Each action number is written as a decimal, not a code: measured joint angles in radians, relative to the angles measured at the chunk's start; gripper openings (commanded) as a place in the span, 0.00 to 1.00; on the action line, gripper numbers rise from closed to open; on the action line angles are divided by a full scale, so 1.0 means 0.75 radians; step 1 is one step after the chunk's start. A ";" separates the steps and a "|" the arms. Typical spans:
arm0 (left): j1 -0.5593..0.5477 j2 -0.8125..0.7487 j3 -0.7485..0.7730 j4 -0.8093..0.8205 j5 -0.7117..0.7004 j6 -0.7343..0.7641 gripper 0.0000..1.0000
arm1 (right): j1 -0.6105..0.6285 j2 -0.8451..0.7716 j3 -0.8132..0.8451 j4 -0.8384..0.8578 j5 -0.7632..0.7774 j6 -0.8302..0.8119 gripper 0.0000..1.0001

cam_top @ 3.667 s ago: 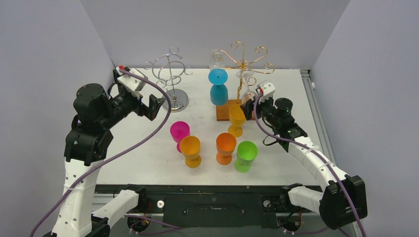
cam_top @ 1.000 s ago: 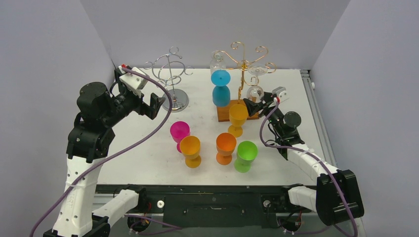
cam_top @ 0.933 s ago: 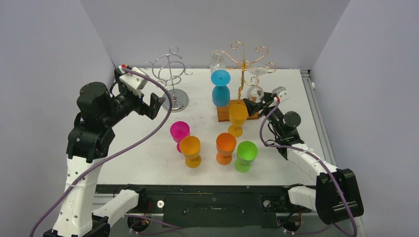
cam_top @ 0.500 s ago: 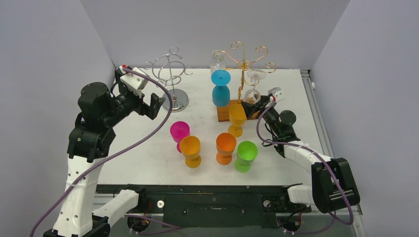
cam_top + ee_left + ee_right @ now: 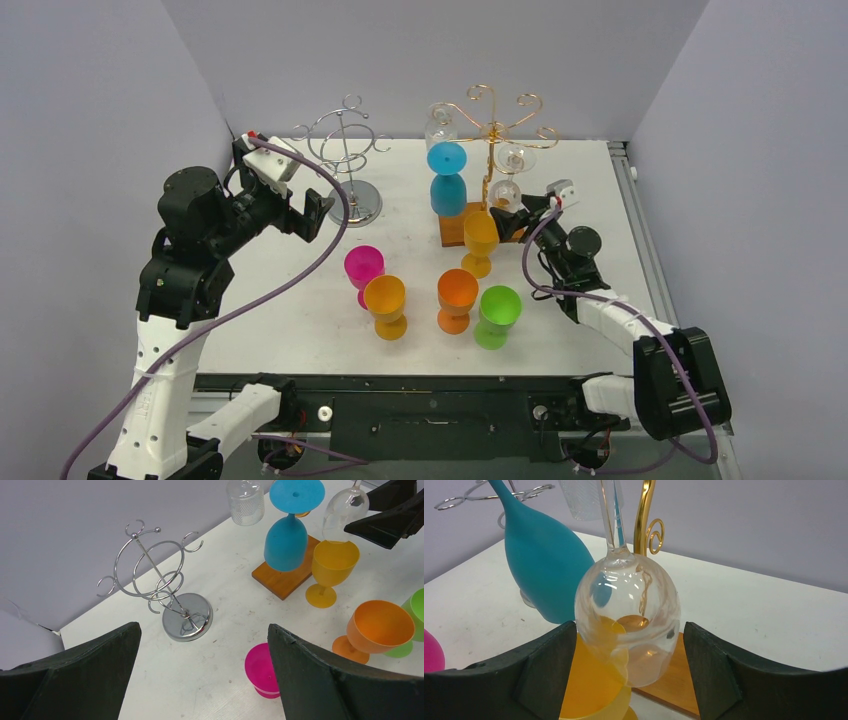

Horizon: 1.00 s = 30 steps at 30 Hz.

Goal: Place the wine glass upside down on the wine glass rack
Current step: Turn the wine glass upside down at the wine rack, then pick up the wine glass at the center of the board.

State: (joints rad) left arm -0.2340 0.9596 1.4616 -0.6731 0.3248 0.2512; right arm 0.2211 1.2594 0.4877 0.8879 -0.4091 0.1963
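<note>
while upside down on gold rack (image 5: pixel 490 130), clear wine glass (image 5: pixel 629 625) (thin stem)

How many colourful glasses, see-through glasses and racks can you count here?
Colourful glasses: 6
See-through glasses: 2
Racks: 2
Total: 10
</note>
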 measured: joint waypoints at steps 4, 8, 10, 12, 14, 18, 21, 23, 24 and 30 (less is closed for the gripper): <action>0.000 -0.001 0.000 0.000 0.000 0.000 0.96 | 0.000 -0.063 -0.011 -0.061 0.017 0.013 0.74; 0.000 -0.001 0.000 -0.001 0.000 0.001 0.96 | 0.000 -0.179 -0.023 -0.162 0.053 0.063 0.75; 0.000 -0.001 0.000 -0.001 0.001 0.001 0.96 | 0.003 -0.261 -0.030 -0.252 0.077 0.085 0.75; 0.000 -0.001 0.000 -0.001 0.001 0.001 0.96 | 0.011 -0.354 -0.030 -0.364 0.108 0.106 0.75; 0.000 -0.001 0.000 -0.001 0.001 -0.001 0.96 | 0.027 -0.449 -0.030 -0.481 0.148 0.120 0.76; 0.000 -0.001 0.000 -0.001 0.004 -0.003 0.96 | 0.110 -0.584 -0.030 -0.710 0.253 0.155 0.75; 0.000 -0.001 0.000 -0.002 0.006 -0.004 0.96 | 0.224 -0.639 -0.025 -0.887 0.376 0.206 0.66; 0.000 -0.003 0.000 -0.004 0.006 -0.004 0.96 | 0.315 -0.640 0.000 -1.017 0.468 0.234 0.61; 0.000 -0.004 0.000 -0.005 0.006 -0.004 0.96 | 0.381 -0.635 0.019 -1.087 0.527 0.246 0.59; 0.000 -0.013 0.000 -0.007 0.006 -0.004 0.96 | 0.648 -0.551 0.187 -1.308 0.703 0.260 0.46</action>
State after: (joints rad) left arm -0.2340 0.9501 1.4616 -0.6785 0.3294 0.2485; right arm 0.7071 0.8459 0.6277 -0.0933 0.1181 0.3916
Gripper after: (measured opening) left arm 0.962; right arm 0.494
